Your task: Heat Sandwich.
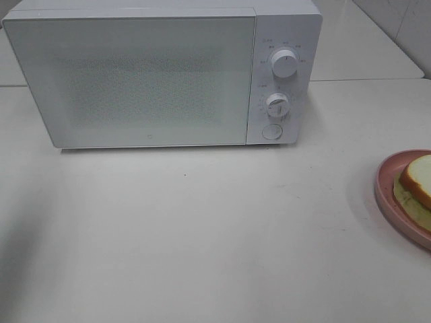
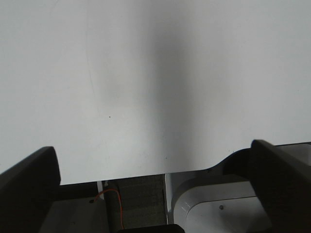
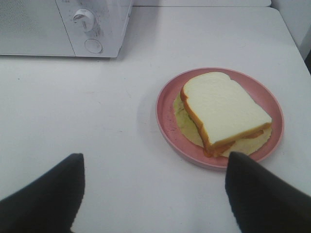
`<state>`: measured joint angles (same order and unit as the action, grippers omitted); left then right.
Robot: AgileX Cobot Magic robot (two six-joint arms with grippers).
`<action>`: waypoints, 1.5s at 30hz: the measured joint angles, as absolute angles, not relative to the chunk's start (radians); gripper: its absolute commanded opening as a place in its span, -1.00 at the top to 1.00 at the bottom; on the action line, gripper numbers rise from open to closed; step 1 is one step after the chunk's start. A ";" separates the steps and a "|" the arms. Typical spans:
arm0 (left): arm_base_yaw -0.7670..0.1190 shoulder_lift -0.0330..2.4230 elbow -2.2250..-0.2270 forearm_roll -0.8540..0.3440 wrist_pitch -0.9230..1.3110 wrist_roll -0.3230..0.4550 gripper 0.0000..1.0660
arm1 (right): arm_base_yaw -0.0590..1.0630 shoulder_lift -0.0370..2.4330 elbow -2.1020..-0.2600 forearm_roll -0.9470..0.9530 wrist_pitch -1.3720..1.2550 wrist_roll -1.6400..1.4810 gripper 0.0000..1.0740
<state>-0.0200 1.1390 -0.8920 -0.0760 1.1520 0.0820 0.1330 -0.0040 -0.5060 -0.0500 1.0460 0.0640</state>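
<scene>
**Exterior high: sandwich not yet touched, microwave shut**

Exterior high view showed the microwave (image 1: 135,81) at the back left of the white table (image 1: 202,242), its door (image 1: 128,81) closed flat and two dials (image 1: 284,64) and a round button (image 1: 272,131) down its right-hand panel. Neither arm appeared in that view. Far to the right, cut by the frame edge, sat the pink plate (image 1: 385,182) with the sandwich (image 1: 417,178) resting on it.

The left gripper (image 2: 155,189) stood wide open over bare table, holding nothing. The right gripper (image 3: 155,194) was also spread open and empty, hanging just short of the plate, with the sandwich lying between and beyond its two dark fingers (image 3: 43,194).

By my reading, nothing of the task was done: the door needed opening, the plate loading inside, the door closing and the timer setting.
</scene>
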 measured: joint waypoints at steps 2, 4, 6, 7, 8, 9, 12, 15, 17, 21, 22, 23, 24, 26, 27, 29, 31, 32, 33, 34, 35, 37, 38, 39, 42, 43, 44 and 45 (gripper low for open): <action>-0.020 1.070 -0.864 -0.071 1.142 0.079 -0.95 | 0.133 -0.004 -0.506 -0.050 1.046 0.064 -0.42; -0.020 0.996 -0.836 -0.069 1.125 0.078 -0.95 | 0.133 -0.004 -0.506 -0.050 1.046 0.064 -0.42; -0.020 0.927 -0.802 -0.068 1.108 0.076 -0.95 | 0.133 -0.004 -0.506 -0.050 1.046 0.064 -0.42; -0.020 0.927 -0.802 -0.068 1.108 0.076 -0.95 | 0.133 -0.004 -0.506 -0.050 1.046 0.064 -0.42; -0.020 0.859 -0.769 -0.068 1.091 0.076 -0.95 | 0.133 -0.004 -0.506 -0.050 1.046 0.064 -0.42; -0.020 0.821 -0.750 -0.068 1.086 0.076 -0.95 | 0.133 -0.004 -0.506 -0.050 1.046 0.064 -0.42; -0.020 0.746 -0.716 -0.068 1.082 0.076 -0.95 | 0.133 -0.004 -0.506 -0.050 1.046 0.064 -0.42; -0.020 0.620 -0.648 -0.068 1.082 0.076 -0.95 | 0.133 -0.004 -0.506 -0.050 1.046 0.064 -0.42; -0.020 0.556 -0.616 -0.068 1.081 0.076 -0.95 | 0.133 -0.004 -0.506 -0.050 1.046 0.064 -0.42; -0.020 0.426 -0.564 -0.068 1.058 0.076 -0.95 | 0.133 -0.004 -0.506 -0.050 1.046 0.064 -0.42; -0.020 0.426 -0.564 -0.068 1.058 0.076 -0.95 | 0.133 -0.004 -0.506 -0.050 1.046 0.064 -0.42; -0.020 0.410 -0.556 -0.068 1.057 0.076 -0.95 | 0.133 -0.004 -0.506 -0.050 1.046 0.064 -0.42; -0.020 0.392 -0.547 -0.070 1.056 0.076 -0.95 | 0.133 -0.004 -0.506 -0.050 1.046 0.064 -0.42; -0.020 0.348 -0.517 -0.070 1.049 0.076 -0.95 | 0.133 -0.004 -0.506 -0.050 1.046 0.064 -0.42; -0.020 0.348 -0.517 -0.070 1.049 0.076 -0.95 | 0.133 -0.004 -0.506 -0.050 1.046 0.064 -0.42; -0.020 0.321 -0.503 -0.070 1.050 0.076 -0.95 | 0.133 -0.004 -0.506 -0.050 1.046 0.064 -0.42; -0.020 0.290 -0.498 -0.070 1.050 0.075 -0.95 | 0.133 -0.004 -0.506 -0.050 1.046 0.064 -0.42; -0.020 0.290 -0.498 -0.070 1.050 0.075 -0.95 | 0.133 -0.004 -0.506 -0.050 1.046 0.064 -0.42; -0.020 0.282 -0.498 -0.070 1.050 0.075 -0.95 | 0.133 -0.004 -0.506 -0.050 1.046 0.064 -0.42; -0.020 0.272 -0.498 -0.070 1.050 0.075 -0.95 | 0.133 -0.004 -0.506 -0.050 1.046 0.064 -0.42; -0.020 0.260 -0.498 -0.070 1.050 0.075 -0.95 | 0.133 -0.004 -0.506 -0.050 1.046 0.064 -0.42; -0.020 0.231 -0.498 -0.070 1.049 0.075 -0.95 | 0.133 -0.004 -0.506 -0.050 1.046 0.064 -0.42; -0.020 0.219 -0.498 -0.070 1.049 0.075 -0.95 | 0.133 -0.004 -0.506 -0.050 1.046 0.064 -0.42; -0.020 0.202 -0.498 -0.070 1.049 0.075 -0.95 | 0.133 -0.004 -0.506 -0.050 1.046 0.064 -0.42; -0.020 0.154 -0.498 -0.070 1.049 0.075 -0.95 | 0.133 -0.004 -0.506 -0.050 1.046 0.064 -0.42; -0.020 0.137 -0.498 -0.070 1.049 0.075 -0.95 | 0.133 -0.004 -0.506 -0.050 1.046 0.064 -0.42; -0.020 0.122 -0.498 -0.070 1.049 0.075 -0.95 | 0.133 -0.004 -0.506 -0.050 1.046 0.064 -0.42; -0.020 0.099 -0.498 -0.070 1.049 0.075 -0.95 | 0.133 -0.004 -0.506 -0.050 1.046 0.064 -0.42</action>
